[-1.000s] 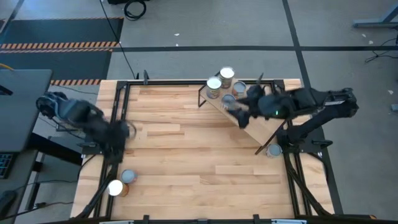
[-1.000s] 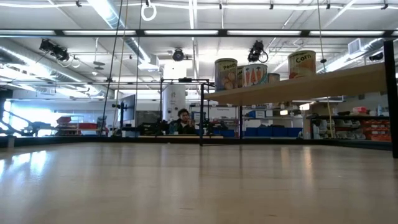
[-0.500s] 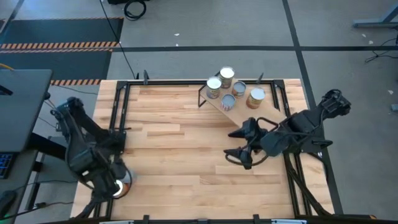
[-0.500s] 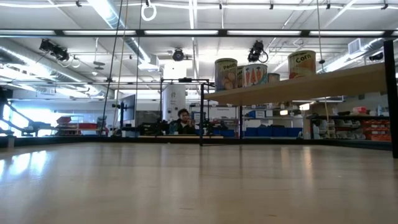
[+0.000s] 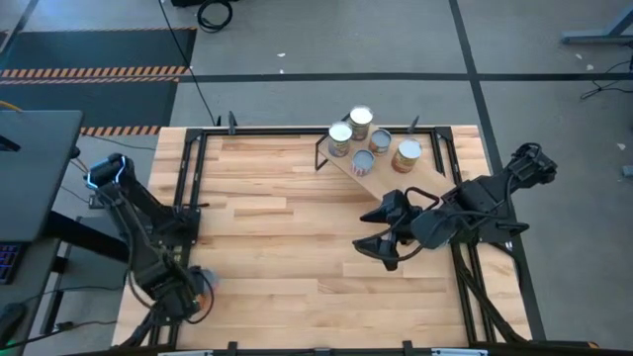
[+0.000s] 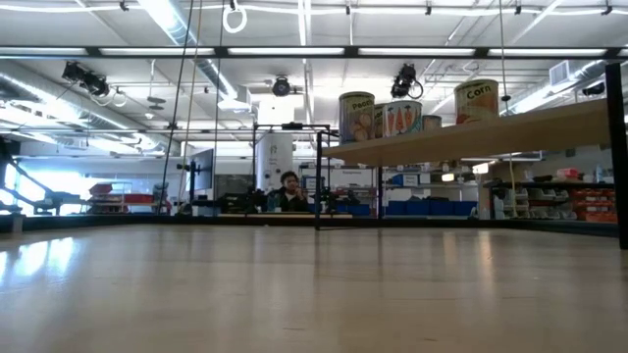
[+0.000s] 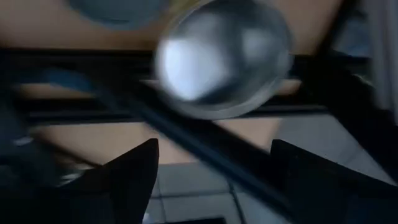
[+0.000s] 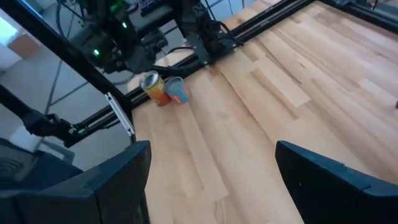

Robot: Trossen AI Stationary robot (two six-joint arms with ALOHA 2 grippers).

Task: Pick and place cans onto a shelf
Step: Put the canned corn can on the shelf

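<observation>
Several cans stand on the shelf (image 5: 391, 188) at the far right, among them one with a white top (image 5: 360, 121) and one with a tan side (image 5: 406, 153); the low view shows them on the plank (image 6: 491, 132). Two more cans stand at the table's near left corner (image 8: 165, 89). My left gripper (image 5: 186, 295) hovers open right above them; its wrist view shows a round silver can top (image 7: 221, 62) just beyond the open fingers (image 7: 214, 180). My right gripper (image 5: 381, 242) is open and empty above the table, near of the shelf.
Black frame rails run along the table's left (image 5: 188, 188) and right (image 5: 460, 267) edges. The wooden tabletop (image 5: 297, 227) lies bare between the two arms. A person (image 6: 287, 191) shows far behind the table in the low view.
My left gripper has gone toward the table's near edge and come down over the two cans at the near left corner. My right gripper has left the shelf and gone toward the near edge and middle of the table, then kept nearly still. The cans on the shelf have stayed.
</observation>
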